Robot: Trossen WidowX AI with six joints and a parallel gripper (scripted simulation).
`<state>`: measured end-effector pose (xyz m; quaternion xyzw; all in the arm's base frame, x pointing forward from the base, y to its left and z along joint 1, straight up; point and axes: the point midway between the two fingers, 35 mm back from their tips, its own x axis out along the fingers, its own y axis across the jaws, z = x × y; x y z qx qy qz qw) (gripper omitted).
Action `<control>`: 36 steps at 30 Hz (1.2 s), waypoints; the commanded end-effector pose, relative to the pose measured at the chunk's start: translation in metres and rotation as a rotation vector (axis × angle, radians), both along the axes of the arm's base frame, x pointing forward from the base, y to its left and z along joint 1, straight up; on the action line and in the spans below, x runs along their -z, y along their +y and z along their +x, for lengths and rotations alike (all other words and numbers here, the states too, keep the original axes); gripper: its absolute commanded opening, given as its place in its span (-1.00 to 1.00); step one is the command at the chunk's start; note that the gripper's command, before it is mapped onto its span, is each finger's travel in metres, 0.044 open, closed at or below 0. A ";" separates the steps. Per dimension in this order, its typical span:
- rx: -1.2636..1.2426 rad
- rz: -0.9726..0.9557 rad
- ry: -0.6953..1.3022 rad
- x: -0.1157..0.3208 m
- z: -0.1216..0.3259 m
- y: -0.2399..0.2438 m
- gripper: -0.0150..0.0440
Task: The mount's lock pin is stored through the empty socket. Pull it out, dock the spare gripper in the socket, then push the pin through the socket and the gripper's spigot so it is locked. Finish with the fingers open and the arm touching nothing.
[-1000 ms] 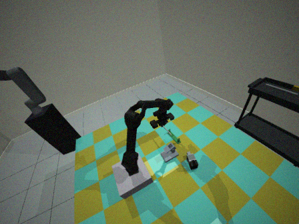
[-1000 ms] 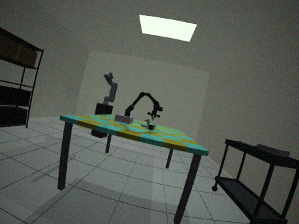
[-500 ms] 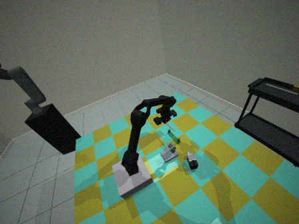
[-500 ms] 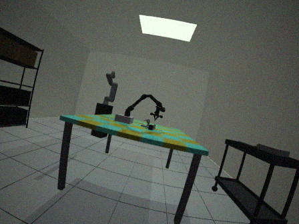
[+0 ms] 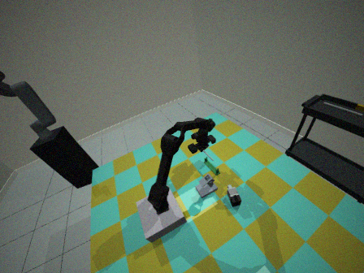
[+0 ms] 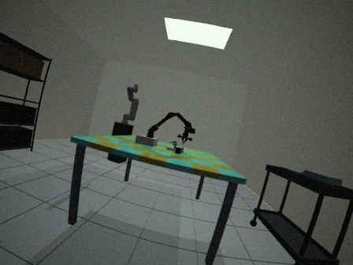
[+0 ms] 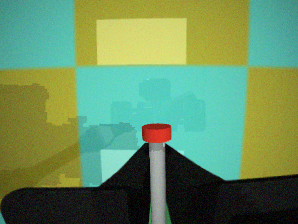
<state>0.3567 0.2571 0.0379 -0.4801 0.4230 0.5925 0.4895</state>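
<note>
The lock pin [image 7: 157,187] [image 5: 209,155] has a red cap and a grey shaft. My gripper [image 7: 154,149] [image 5: 204,149] [image 6: 184,139] is shut on it, with the cap at the fingertips in the wrist view. Pin and gripper are raised above the table, over the area of the green rack [image 5: 211,166], whose green shows as slivers beside the shaft in the wrist view. The grey mount [image 5: 206,187] [image 6: 175,146] stands nearer the arm's base, with the pin clear of it. The spare gripper [image 5: 233,197] [image 6: 180,150], black and pale, stands apart beside the mount.
The arm's pale base block [image 5: 162,223] [image 6: 146,140] stands on the checkered table [image 5: 280,236] [image 6: 213,171]. A black cart [image 5: 325,150] [image 6: 291,229] stands off to the side. Another arm on a black pedestal [image 5: 62,158] [image 6: 121,129] stands beyond the table.
</note>
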 end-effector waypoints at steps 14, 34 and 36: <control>-0.006 -0.002 0.003 0.026 0.001 0.001 -0.49; -0.006 -0.007 0.011 0.054 0.002 0.001 -0.49; -0.006 -0.007 0.011 0.054 0.002 0.001 -0.49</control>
